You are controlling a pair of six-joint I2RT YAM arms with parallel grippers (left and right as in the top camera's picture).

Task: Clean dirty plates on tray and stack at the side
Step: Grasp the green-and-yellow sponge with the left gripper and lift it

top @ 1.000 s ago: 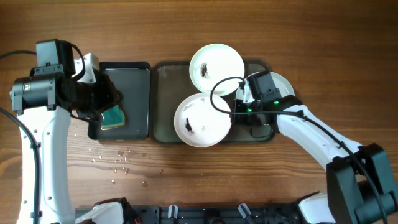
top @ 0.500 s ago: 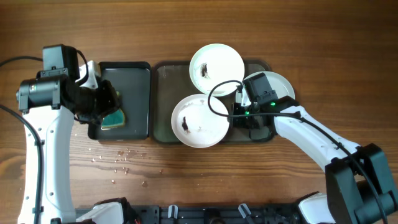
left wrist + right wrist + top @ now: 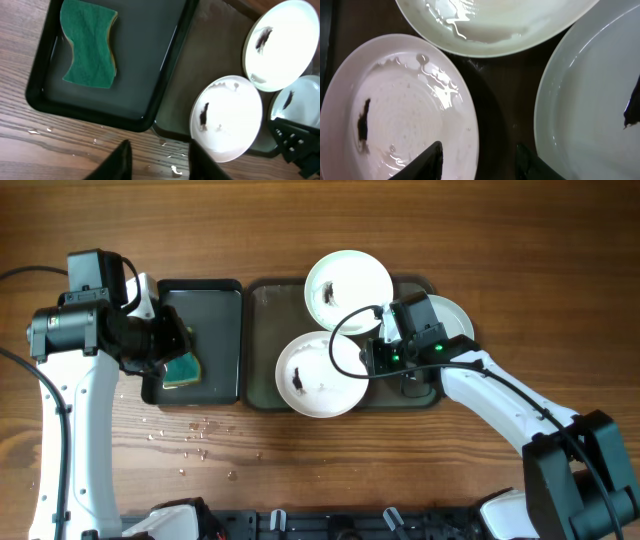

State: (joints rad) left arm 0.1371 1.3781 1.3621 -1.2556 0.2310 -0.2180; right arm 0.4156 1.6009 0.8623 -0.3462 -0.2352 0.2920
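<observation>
Now: three smeared plates on the grey tray, both hands unclenched

Nearest, on the desk (image 3: 420, 470) in front of the grey tray's (image 3: 264, 320) left corner, scattered droplets (image 3: 195, 430) are seen. On the front half of the tray the near plate (image 3: 322, 375) is laid flat. A black smear is carried left of its middle, and its surface is beaded with water. The right hand (image 3: 480, 161) is held over that plate's right rim. Its fingers (image 3: 422, 162) are parted and nothing is gripped.

Just beside the grey tray's left rim a smaller black tray (image 3: 218, 310) is set. A green sponge (image 3: 90, 52) is laid in its front corner, on the side away from the grey tray. The left hand (image 3: 157, 160) is held above that outer side, by the sponge, with its fingers (image 3: 120, 161) spread and empty.

At the grey tray's right end a third plate (image 3: 300, 107) is seen, overhanging the rim and partly hidden under the right arm. A dark smear is shown near its middle.

Farthest, the far plate (image 3: 348, 290) is laid across the grey tray's back rim, just beside the near plate, with a smear left of its middle.
</observation>
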